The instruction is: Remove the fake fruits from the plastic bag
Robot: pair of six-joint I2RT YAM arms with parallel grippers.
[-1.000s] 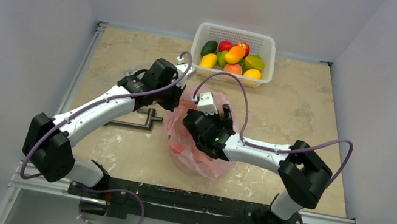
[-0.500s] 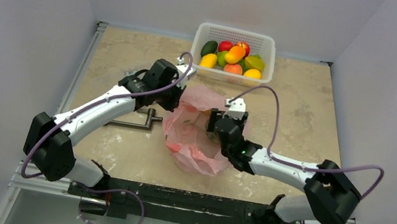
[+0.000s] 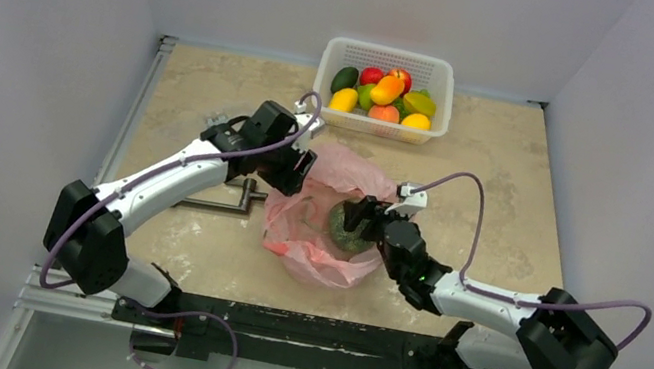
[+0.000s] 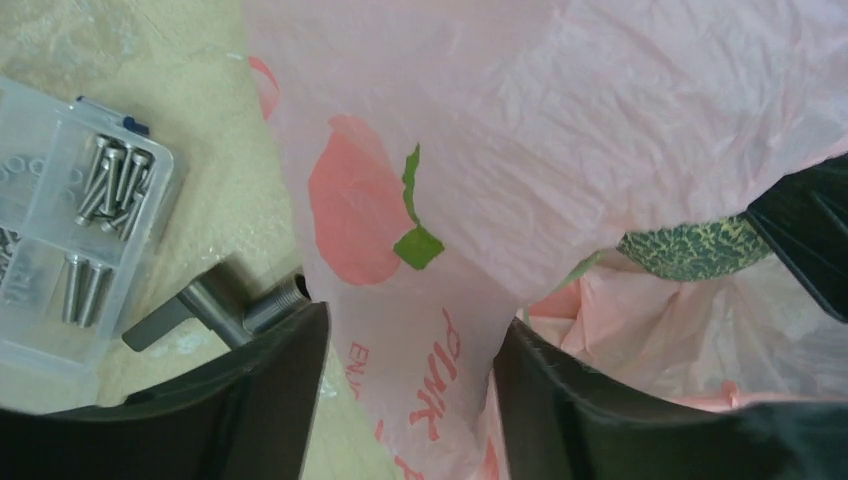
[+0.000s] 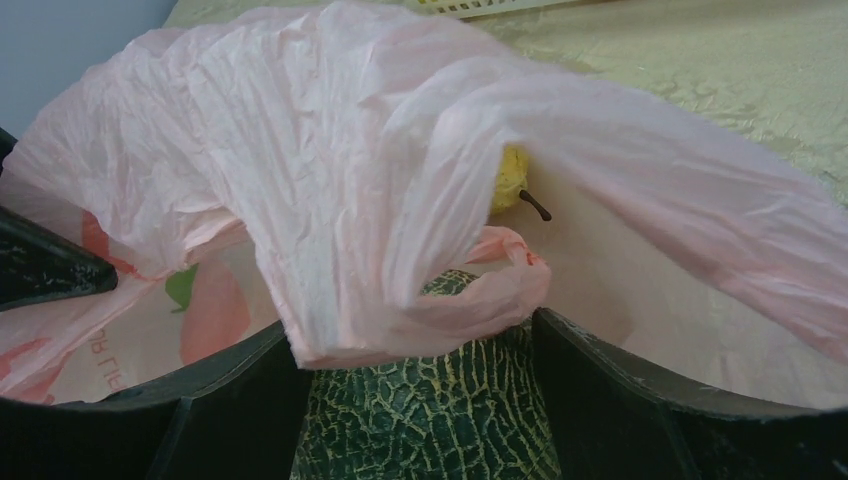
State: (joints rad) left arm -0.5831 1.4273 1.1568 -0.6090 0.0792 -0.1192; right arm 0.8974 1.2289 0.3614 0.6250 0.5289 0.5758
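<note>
Right now we are on the extraction step, taking the biggest piece first. Our right pincer (image 5: 418, 335) reaches into the mouth of the pink plastic bag (image 3: 315, 259), which lies crumpled in the middle of the bench (image 3: 504, 195). Its jaws are opening on either side of the dull-green netted melon (image 5: 430, 430). A pink handle loop (image 5: 500, 285) is draped over the top of the melon, just ahead of the jaws. Deeper inside, a small yellow fruit (image 5: 508, 180) with a dark stem peeks out from under a fold.

Our left pincer (image 4: 410, 330) is at the bag's far-left rim, jaws apart, with a printed fold of film hanging slack between them, so we judge it is not pinning the bag. The white basket (image 3: 390, 53) stands at the far edge of the bench, well apart from the bag.

Next, we judge, the melon must be drawn up and back out of the mouth without dragging the film along. That calls for the left pincer to close on the rim and hold the bag down, and for the loop to slip off the melon.
</note>
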